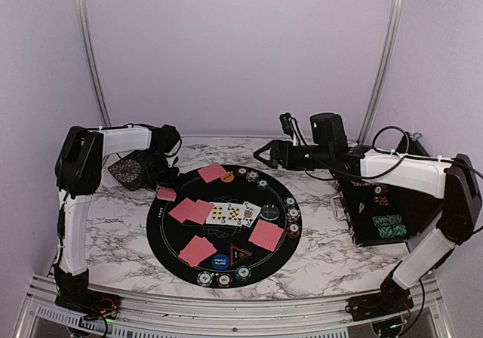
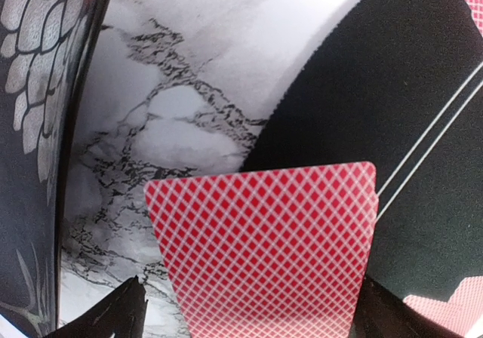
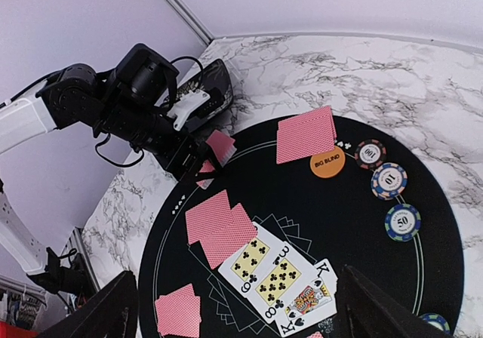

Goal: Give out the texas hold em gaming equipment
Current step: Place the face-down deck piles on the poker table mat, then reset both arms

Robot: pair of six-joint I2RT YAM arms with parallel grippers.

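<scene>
At the mat's (image 2: 377,89) left rim, the left tool (image 2: 255,308) stands spread wide around a red-backed card (image 2: 260,232) lying partly on mat, partly on counter (image 2: 189,112), apparently released; a skewed retreat could snag it and drag it fully off the mat.

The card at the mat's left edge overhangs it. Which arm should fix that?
Left, likely: the left gripper hangs open over that card; the right gripper hovers at the mat's far side.

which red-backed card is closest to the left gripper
The lone card at the mat's left edge, lying partly on the marble between the left gripper's fingers; the others sit farther in.
</scene>
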